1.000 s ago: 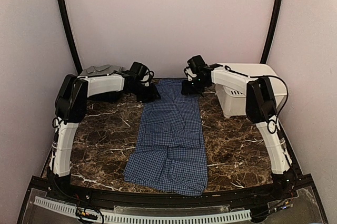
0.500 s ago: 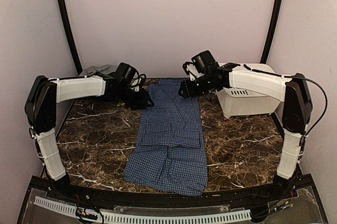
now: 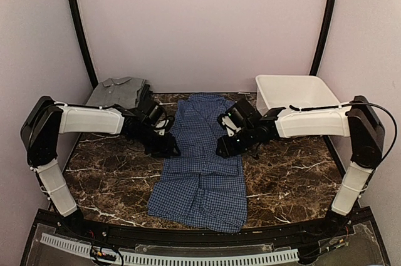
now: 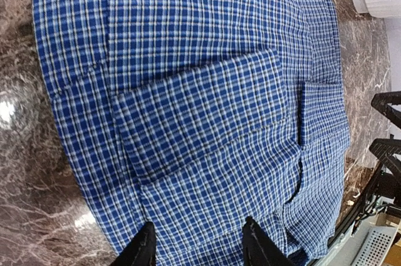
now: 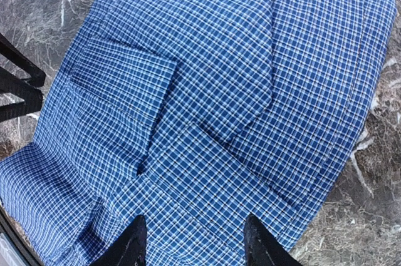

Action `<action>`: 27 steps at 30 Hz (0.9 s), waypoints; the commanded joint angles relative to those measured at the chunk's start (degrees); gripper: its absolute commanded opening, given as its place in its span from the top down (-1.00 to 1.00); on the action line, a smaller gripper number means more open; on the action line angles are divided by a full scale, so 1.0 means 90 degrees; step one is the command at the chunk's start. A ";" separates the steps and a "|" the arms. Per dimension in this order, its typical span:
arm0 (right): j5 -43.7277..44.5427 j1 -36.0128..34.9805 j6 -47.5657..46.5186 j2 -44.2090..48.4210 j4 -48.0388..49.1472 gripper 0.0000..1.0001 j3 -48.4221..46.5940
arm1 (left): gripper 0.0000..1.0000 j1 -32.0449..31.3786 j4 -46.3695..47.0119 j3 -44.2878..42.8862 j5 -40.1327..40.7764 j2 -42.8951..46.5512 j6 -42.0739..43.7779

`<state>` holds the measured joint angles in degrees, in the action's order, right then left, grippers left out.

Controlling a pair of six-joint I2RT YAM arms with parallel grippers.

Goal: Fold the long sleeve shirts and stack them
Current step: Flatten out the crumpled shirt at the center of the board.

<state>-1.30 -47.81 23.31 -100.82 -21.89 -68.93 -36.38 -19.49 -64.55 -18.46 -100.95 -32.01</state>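
Looking down, I see the blue shirt [image 3: 203, 153] lying flat in the middle of the worktop [image 3: 113, 178]. Its long axis runs from far edge to near edge, with the narrower end far and the wider end near. My left tool [image 3: 169, 150] hovers at its left side, my right tool [image 3: 222, 149] at its right, both with fingers apart and holding nothing. The grey shirt [image 3: 119, 91] sits folded in the far left corner, the tub [image 3: 294, 91] in the far right.
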 commanded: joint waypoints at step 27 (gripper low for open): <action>0.0291 0.0010 0.0401 -0.0322 0.0811 0.02 0.0489 | 0.54 -0.0047 -0.0005 -0.1088 0.0835 -0.1235 0.0465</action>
<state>1.13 -47.86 26.72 -102.08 -16.21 -64.53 -36.25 -18.11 -72.31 -11.42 -112.12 -29.19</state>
